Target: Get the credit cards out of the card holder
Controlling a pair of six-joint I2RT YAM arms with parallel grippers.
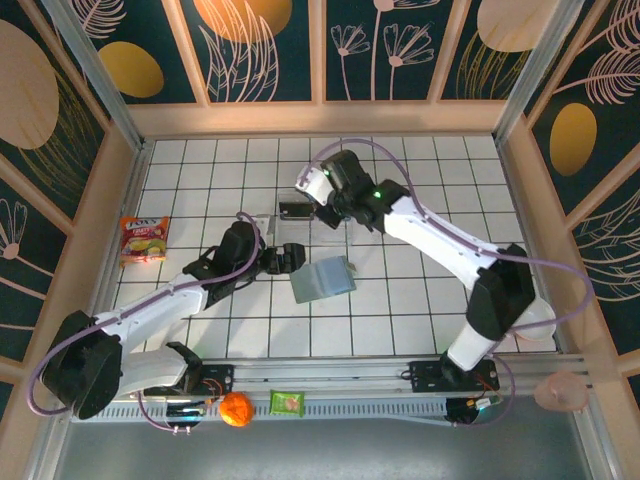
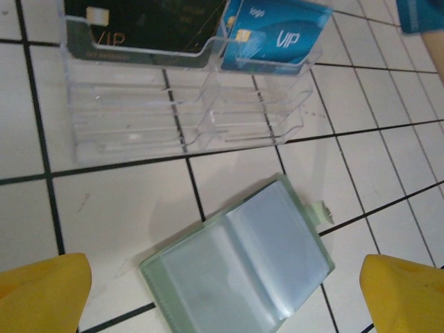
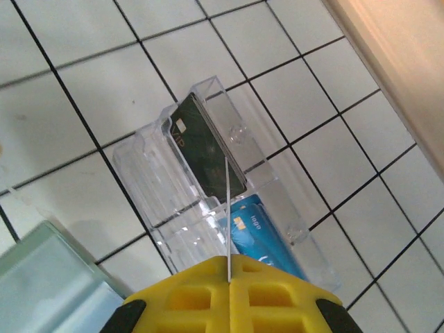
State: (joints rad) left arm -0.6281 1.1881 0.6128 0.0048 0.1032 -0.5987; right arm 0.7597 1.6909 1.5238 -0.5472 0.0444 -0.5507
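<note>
My left gripper [image 2: 223, 298] spread beside open card holder [image 2: 236, 267], mid-tabletop; right gripper [image 3: 229, 277] pressed together. Cards [image 2: 277, 35] light, stiff, slick: I'd pinch short edge.

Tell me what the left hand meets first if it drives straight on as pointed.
Likely the open card holder, lying flat just ahead of the left hand; depth is hard to judge.

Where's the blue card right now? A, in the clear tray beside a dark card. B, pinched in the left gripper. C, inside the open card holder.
A: the left wrist view shows the blue card in the clear tray next to a dark card, apart from the open card holder.
</note>
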